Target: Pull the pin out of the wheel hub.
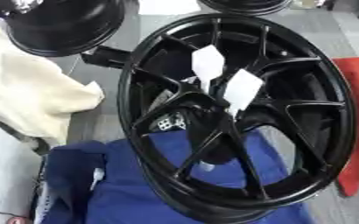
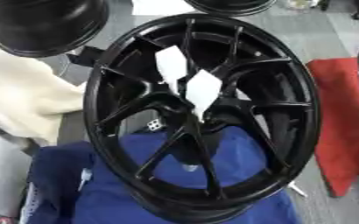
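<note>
— Wheel (image 1: 236, 113) position?
— Centre, tilted, its lower rim on a blue cloth (image 1: 129, 192). Two white tags (image 1: 225, 78) sit at its hub.
— Fingers?
— Cannot tell; neither hand shows. Cream cloth (image 1: 22, 87) at nine o'clock, red cloth (image 2: 339, 131) at three.

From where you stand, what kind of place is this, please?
Probably a wheel workshop or garage. A large black alloy wheel rests on a blue cloth, more black wheels lie behind it, and a red cloth lies on the grey floor.
</note>
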{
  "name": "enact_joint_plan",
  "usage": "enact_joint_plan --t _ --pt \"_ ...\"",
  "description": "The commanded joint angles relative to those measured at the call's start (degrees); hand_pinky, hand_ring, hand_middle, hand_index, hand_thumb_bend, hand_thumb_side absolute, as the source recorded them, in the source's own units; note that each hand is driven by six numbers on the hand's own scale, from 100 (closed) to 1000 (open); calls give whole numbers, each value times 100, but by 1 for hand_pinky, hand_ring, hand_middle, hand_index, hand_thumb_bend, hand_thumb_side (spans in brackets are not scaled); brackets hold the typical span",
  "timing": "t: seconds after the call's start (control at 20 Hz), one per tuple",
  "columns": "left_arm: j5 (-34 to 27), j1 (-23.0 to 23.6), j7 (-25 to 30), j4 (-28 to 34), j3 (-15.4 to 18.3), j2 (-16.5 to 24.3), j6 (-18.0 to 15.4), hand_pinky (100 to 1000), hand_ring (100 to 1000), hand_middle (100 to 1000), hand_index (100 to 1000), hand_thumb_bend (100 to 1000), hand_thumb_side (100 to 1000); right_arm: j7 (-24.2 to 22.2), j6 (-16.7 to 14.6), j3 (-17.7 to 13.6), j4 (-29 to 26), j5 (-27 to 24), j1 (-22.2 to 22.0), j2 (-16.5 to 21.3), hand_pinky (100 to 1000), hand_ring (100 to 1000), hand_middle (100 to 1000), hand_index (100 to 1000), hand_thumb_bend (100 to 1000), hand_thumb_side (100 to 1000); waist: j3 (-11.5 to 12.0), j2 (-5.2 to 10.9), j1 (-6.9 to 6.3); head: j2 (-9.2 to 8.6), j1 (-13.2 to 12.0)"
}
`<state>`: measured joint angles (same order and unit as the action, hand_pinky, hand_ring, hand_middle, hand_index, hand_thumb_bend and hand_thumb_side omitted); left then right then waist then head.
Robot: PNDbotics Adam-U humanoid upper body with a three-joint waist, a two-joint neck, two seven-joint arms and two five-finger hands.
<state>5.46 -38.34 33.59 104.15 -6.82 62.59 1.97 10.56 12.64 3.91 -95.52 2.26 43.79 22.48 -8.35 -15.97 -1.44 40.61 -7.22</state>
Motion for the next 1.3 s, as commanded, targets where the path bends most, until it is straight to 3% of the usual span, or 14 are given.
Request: enact_joint_plan --t 0.05,0.3,0.6,0.8,1.1,1.3 --pt "290 -278 661 -24 -227 266 -3 825 788 730 795 101 558 -27 -9 -9 -55 -2 100 167 676 571 564 694 100 712 -21 129 -4 -91 -24" --pt "665 -826 1577 -146 -627 120 -6 836 797 742 805 139 588 -62 9 15 -49 -5 128 186 675 571 563 694 100 712 -73 103 -15 -117 -7" --pt "890 -1504 1834 -458 -1087 -226 -141 844 804 750 808 171 578 -92 20 42 -46 -23 158 190 676 570 563 694 100 712 -121 75 -10 -133 17" --pt "1008 -1895 1838 -735 -1387 -511 -332 868 849 785 839 219 472 -114 28 57 -48 -38 171 174 676 570 563 695 100 712 -172 71 13 -155 30" --pt "967 -2238 1838 -1004 -1646 -864 -760 899 879 800 853 381 126 -144 40 75 -51 -50 187 148 676 570 562 695 100 712 -211 64 36 -175 50" --pt "859 -2389 1838 -1126 -1729 -1041 -998 900 868 787 836 414 100 -153 32 85 -45 -57 195 117 676 570 562 695 100 712 -228 60 37 -180 53"
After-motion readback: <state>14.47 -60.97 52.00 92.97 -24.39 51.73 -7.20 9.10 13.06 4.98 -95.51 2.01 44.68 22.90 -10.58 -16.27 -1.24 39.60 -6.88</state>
